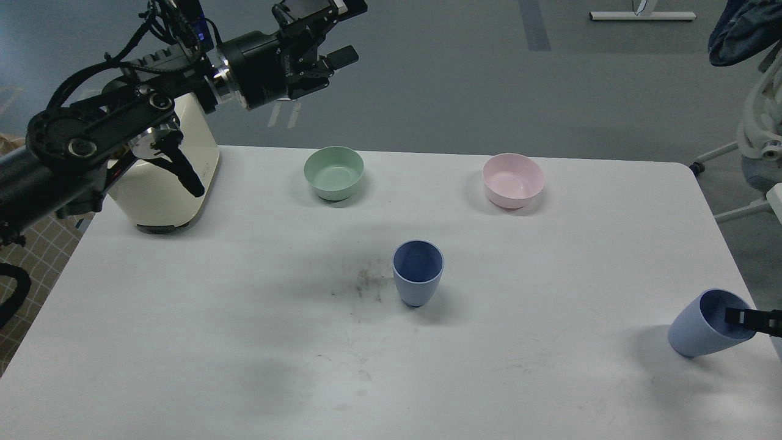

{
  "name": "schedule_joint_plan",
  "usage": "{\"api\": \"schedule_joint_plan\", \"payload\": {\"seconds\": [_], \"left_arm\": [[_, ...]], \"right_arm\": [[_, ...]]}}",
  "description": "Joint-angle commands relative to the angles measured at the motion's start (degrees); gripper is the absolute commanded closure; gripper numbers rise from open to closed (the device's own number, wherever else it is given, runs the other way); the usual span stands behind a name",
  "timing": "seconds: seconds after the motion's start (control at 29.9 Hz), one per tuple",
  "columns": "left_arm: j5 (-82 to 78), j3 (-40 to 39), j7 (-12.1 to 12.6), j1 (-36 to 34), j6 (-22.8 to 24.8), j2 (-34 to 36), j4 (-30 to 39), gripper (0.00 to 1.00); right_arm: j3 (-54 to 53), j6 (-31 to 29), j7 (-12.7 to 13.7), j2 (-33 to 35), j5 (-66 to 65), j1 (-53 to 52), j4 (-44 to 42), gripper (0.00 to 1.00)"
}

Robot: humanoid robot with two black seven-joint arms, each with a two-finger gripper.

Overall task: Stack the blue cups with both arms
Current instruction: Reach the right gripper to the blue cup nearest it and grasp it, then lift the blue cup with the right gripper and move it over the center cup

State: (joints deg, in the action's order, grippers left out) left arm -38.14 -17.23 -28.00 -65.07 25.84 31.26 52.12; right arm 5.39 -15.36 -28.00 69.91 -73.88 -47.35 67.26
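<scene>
One blue cup (417,272) stands upright near the middle of the white table (183,342). The second blue cup (696,333) is upright, mouth up, at the table's right edge. My right gripper (754,319) comes in from the right edge; one black finger reaches inside this cup's rim, and the rest is out of view. My left gripper (348,32) is held high above the table, just left of centre, open and empty, far from both cups.
A green bowl (333,172) and a pink bowl (512,179) sit at the back of the table. A cream appliance (165,183) stands at the back left under my left arm. A chair (757,153) is off the right side.
</scene>
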Motion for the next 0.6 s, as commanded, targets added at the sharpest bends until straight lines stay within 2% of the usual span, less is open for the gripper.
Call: {"api": "schedule_joint_plan", "payload": {"seconds": [0.0,0.1,0.2,0.33,0.57], "left_arm": [[0.0,-0.4,0.0,0.1,0.0,0.0,0.0,0.02],[0.0,-0.4,0.0,0.1,0.0,0.0,0.1,0.02],[0.0,-0.5,0.0,0.1,0.0,0.0,0.1,0.02],[-0.1,-0.5,0.0,0.1,0.0,-0.1,0.1,0.02],[-0.1,-0.5,0.0,0.1,0.0,-0.1,0.1,0.02]], "right_arm": [[-0.2,-0.2,0.0,0.4,0.0,-0.2,0.7,1.00],[-0.5,-0.3,0.0,1.5,-0.1,-1.2,2.3,1.00],[-0.7,-1.1,0.0,5.1,-0.5,-6.4,6.6,1.00],[-0.8,-6.2,0.0,6.1,-1.2,-15.0,8.6,1.00],[-0.6,-12.1,0.0,-1.3,-3.2,-29.1,6.5,1.00]]}}
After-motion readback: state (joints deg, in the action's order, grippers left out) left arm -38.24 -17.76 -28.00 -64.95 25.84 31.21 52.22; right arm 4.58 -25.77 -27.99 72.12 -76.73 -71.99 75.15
